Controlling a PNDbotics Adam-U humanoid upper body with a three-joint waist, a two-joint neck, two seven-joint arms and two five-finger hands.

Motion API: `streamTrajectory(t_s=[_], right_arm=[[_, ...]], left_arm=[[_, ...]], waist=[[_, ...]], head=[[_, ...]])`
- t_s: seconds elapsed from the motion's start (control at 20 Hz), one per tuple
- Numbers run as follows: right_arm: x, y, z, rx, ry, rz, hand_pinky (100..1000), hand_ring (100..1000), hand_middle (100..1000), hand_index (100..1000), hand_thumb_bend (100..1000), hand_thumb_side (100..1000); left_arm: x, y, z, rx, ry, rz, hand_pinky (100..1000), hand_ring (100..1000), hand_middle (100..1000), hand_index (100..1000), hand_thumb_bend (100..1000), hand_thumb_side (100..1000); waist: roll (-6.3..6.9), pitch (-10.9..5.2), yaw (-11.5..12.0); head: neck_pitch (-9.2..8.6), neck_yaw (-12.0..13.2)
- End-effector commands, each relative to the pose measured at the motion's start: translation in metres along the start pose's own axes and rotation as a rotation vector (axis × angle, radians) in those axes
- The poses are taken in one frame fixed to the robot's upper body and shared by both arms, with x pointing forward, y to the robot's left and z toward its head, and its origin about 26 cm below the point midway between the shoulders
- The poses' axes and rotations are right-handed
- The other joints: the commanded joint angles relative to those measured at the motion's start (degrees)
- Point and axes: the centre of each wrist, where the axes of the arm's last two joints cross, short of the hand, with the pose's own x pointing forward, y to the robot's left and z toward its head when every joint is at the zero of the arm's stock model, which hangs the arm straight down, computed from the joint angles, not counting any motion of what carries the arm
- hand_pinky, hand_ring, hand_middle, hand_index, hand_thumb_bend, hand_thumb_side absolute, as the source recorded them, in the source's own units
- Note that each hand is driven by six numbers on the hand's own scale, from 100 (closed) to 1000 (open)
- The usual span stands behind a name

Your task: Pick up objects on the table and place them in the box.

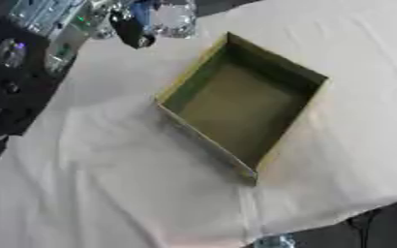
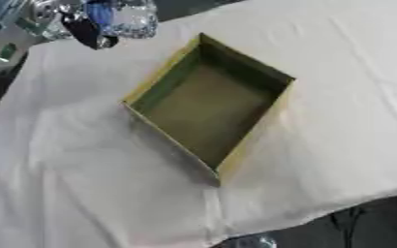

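An open olive-green box (image 1: 204,72) with yellowish outer walls lies askew in the middle of the white-clothed table (image 1: 109,184); nothing shows inside it. At the top left, my left hand (image 1: 130,30) hangs over the table's far edge. Its black finger is curled beside a clear object (image 1: 173,18) with a blue part, just beyond the box's far corner. The rest of the hand is cut off by the top edge. My right hand shows in no view.
My left arm's silver and black parts (image 1: 45,29) fill the upper left corner. The cloth is wrinkled to the left of the box. Below the table's dark near edge, a small clear thing (image 1: 274,241) shows.
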Motion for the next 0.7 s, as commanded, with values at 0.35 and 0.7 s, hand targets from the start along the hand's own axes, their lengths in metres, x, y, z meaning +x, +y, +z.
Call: streamTrajectory(t_s=[0.35,0.7], right_arm=[[0.001,-0.009,-0.009,-0.023,-0.033,0.039,675,753,753,842,100,1000],[0.0,-0.014,-0.011,-0.048,-0.038,0.069,674,754,753,841,100,1000]], left_arm=[[0.027,0.01,-0.02,0.043,-0.071,0.043,100,100,169,285,183,100],[0.066,0.011,-0.034,0.066,-0.17,0.103,100,100,164,285,210,100]], waist=[[-0.02,-1.45,-1.4],[-0.26,-1.69,-1.9]], head=[[-0.22,0.4],[-0.22,1.0]])
